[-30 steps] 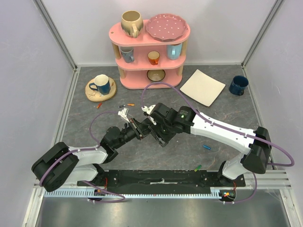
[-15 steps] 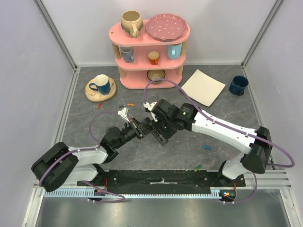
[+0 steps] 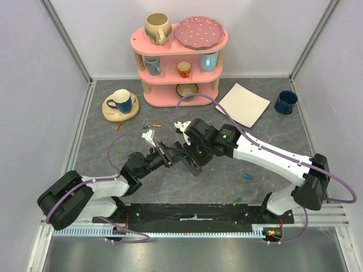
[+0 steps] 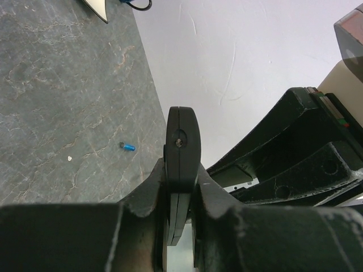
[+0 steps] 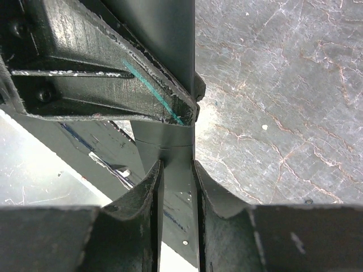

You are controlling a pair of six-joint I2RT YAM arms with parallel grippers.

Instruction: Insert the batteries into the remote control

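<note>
The remote control is a slim black bar held above the table's middle between both grippers. My left gripper is shut on its left end. In the left wrist view the remote stands edge-on between the gripper's fingers. My right gripper is part open, its fingertips at the remote's broad face, and in the right wrist view the remote lies beyond that gripper's fingertips. Loose batteries lie on the table: a blue one, which also shows in the left wrist view, a green one, and orange-red ones.
A pink shelf with mugs and a plate stands at the back. A blue mug on a round saucer is at the back left. A white square plate and a dark blue mug are at the back right.
The right arm's wrist has shifted slightly right over the remote. Only the left gripper keeps its hold and the left arm stays almost still.
</note>
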